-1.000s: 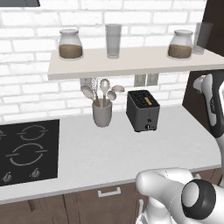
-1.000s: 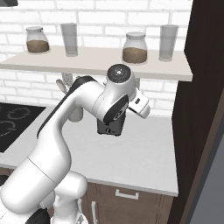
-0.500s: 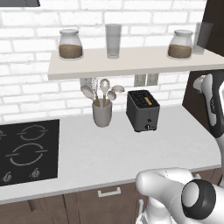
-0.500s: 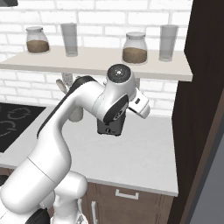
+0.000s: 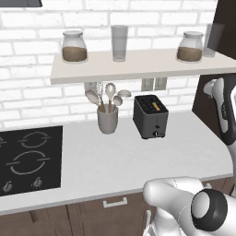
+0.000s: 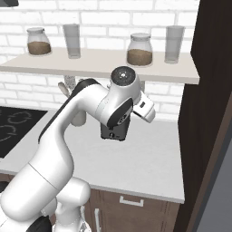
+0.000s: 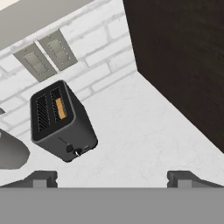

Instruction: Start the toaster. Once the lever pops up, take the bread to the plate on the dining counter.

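In the left base view the toaster (image 5: pixel 150 116) stood right of centre on the white worktop (image 5: pixel 129 159), close to the white brick wall (image 5: pixel 41 99) and below the pale shelf (image 5: pixel 138 64). Just to its left stood a grey utensil cup (image 5: pixel 108 120) holding spoons, and the black hob (image 5: pixel 28 159) filled the lower left of the frame. On the shelf stood two jars (image 5: pixel 74 47) with brown contents and two glasses (image 5: pixel 119 43).

The bread (image 7: pixel 61 108) showed as an orange-tan strip sunk in one of the toaster's two slots, left of centre in the hand view; the other slot looked empty, though the angle was steep. A small round knob sat low on the toaster's front.

The gripper (image 7: pixel 112 178) stood with its jaws spread wide and nothing between them, the two dark fingertips (image 7: pixel 41 178) at the bottom of the hand view, well apart from the toaster. A dark brown cabinet side (image 7: pixel 183 61) filled the upper right of that frame. In the right base view the white arm (image 6: pixel 86 118) crossed the middle of the frame, hiding most of the toaster.
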### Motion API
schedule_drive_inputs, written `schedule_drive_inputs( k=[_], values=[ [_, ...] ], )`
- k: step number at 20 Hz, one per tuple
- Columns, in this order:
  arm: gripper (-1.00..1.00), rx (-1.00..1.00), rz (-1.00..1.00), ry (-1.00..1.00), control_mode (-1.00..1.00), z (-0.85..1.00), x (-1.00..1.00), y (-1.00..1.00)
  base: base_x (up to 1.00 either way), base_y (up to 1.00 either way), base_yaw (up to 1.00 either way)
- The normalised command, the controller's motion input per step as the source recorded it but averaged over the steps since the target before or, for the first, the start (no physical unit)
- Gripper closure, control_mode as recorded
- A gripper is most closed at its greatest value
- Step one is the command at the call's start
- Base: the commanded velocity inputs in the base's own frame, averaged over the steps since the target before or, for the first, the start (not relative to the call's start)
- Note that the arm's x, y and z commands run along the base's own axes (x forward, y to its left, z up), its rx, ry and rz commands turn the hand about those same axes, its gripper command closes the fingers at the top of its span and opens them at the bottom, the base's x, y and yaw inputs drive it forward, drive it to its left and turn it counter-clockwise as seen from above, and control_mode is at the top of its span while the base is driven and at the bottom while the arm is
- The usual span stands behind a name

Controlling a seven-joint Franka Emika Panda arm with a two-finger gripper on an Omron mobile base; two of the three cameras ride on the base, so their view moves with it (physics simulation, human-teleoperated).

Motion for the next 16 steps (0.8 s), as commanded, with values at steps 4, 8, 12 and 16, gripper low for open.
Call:
schedule_drive_inputs(
  k=[4, 8, 12, 16],
  values=[
    [-1.00, 0.00, 0.00, 0.00, -1.00, 0.00, 0.00, 0.00, 0.00, 0.00, 0.00],
    [-1.00, 0.00, 0.00, 0.00, -1.00, 0.00, 0.00, 0.00, 0.00, 0.00, 0.00],
    [-1.00, 0.00, 0.00, 0.00, -1.00, 0.00, 0.00, 0.00, 0.00, 0.00, 0.00],
    [-1.00, 0.00, 0.00, 0.00, -1.00, 0.00, 0.00, 0.00, 0.00, 0.00, 0.00]
  ],
)
